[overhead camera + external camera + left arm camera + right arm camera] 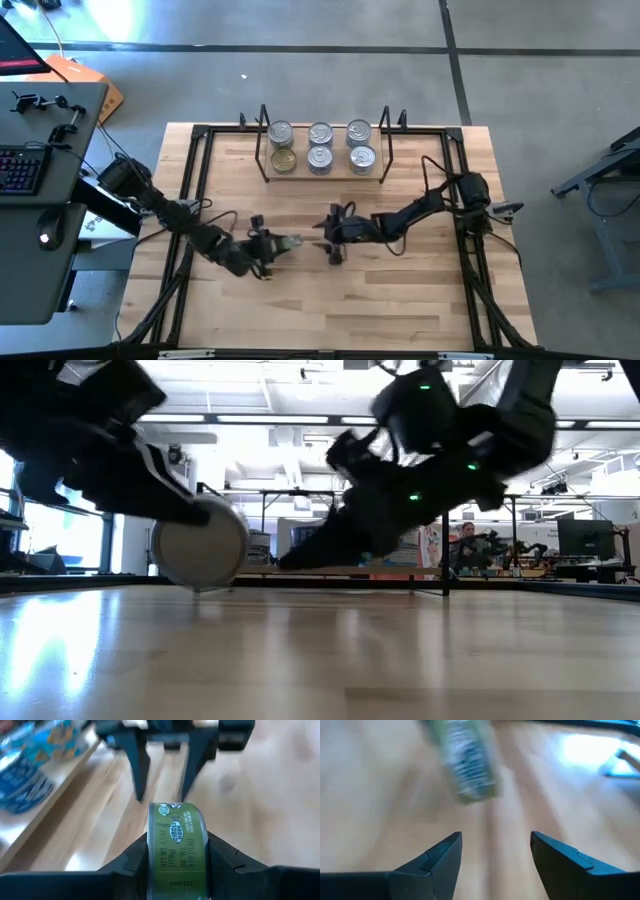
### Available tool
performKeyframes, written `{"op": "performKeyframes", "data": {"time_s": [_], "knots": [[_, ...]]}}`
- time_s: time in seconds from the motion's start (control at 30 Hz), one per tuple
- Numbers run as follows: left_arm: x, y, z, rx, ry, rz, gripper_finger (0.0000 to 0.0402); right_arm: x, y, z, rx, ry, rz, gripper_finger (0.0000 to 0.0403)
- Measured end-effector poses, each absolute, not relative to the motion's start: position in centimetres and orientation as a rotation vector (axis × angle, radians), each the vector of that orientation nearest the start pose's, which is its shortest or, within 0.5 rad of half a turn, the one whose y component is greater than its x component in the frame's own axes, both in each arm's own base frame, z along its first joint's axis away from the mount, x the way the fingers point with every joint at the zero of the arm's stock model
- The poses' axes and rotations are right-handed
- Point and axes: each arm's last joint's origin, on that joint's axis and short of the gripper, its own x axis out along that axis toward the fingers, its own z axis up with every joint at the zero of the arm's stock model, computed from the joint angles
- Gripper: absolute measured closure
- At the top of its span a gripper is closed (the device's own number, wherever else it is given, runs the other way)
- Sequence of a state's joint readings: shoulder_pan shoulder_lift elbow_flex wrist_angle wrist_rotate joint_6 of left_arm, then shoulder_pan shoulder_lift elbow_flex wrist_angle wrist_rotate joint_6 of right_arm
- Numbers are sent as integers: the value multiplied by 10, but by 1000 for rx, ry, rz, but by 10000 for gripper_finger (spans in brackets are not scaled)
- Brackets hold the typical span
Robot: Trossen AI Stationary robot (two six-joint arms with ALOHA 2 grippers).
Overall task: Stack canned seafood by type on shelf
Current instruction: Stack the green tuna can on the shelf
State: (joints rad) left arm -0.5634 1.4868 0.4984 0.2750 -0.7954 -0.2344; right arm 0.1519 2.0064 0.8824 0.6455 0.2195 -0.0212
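One round green-labelled metal tin [177, 847] sits clamped in the left hand [272, 243]; right hand [335, 243] gapes empty.

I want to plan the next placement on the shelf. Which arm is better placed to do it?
Probably the left. Its gripper is already shut on the green-labelled can, while the right gripper is open and empty. The shelf, holding more than six cans, lies just beyond both.
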Motion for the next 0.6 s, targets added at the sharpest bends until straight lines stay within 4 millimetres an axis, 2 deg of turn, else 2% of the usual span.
{"op": "performKeyframes", "data": {"time_s": [0.1, 0.2, 0.4, 0.6], "knots": [[211, -111, 134, 178, 374, 243, 283, 365, 54, 103, -71, 382, 71, 175], [202, -104, 137, 157, 220, 177, 283, 366, 56, 107, -54, 331, 142, 175], [189, -93, 153, 144, -59, -14, 283, 386, 62, 129, -87, 239, 154, 164], [188, -92, 161, 197, -147, -41, 283, 407, 80, 161, -168, 115, 177, 158]]}}
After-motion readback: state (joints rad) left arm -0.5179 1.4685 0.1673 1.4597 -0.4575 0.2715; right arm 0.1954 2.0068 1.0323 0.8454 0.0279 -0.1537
